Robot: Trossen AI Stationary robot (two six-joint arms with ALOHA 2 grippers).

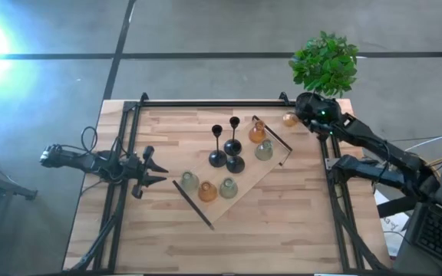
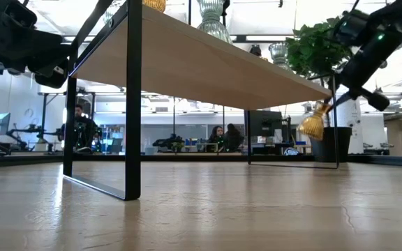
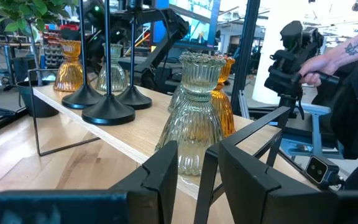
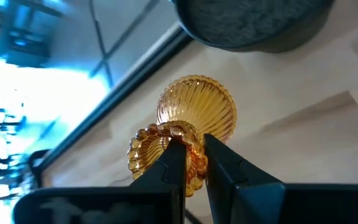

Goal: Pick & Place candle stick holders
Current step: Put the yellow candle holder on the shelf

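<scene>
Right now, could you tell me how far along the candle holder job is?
Nearly done, it seems: eight holders stand on the raised wooden shelf, three black, five glass. In hand: the right gripper has its fingers shut on the rim of an amber holder beside the plant pot. Left: placing it. The left gripper waits open.

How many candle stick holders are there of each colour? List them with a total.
Black stem holders: 3
Amber glass holders: 3, one of them in the right gripper
Pale green glass holders: 3
Total: 9
</scene>
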